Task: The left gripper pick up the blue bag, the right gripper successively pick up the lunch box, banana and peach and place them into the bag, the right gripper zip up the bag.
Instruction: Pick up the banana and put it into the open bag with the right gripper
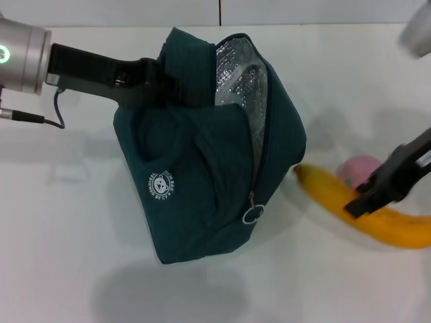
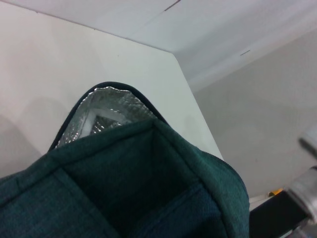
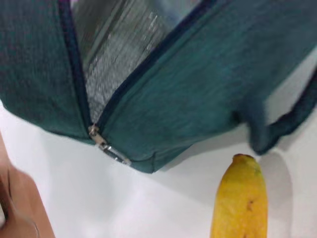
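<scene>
The blue bag (image 1: 202, 175) hangs tilted above the white table, with my left gripper (image 1: 156, 84) shut on its top fabric. Its mouth is open and shows silver foil lining (image 1: 239, 77); the ring zipper pull (image 1: 253, 214) dangles at the zip's low end. To the right of the bag, my right gripper (image 1: 369, 195) is shut on the banana (image 1: 397, 225), whose tip points at the bag. The pink peach (image 1: 360, 168) sits just behind the banana. In the right wrist view the banana (image 3: 240, 203) lies below the bag (image 3: 208, 84) and the pull (image 3: 111, 151). The lunch box is hidden.
The white table (image 1: 81, 222) runs back to a far edge against a pale wall. My left arm's silver cuff (image 1: 17, 54) with a green light reaches in from the left. The left wrist view shows the table's corner (image 2: 173, 54) and floor beyond.
</scene>
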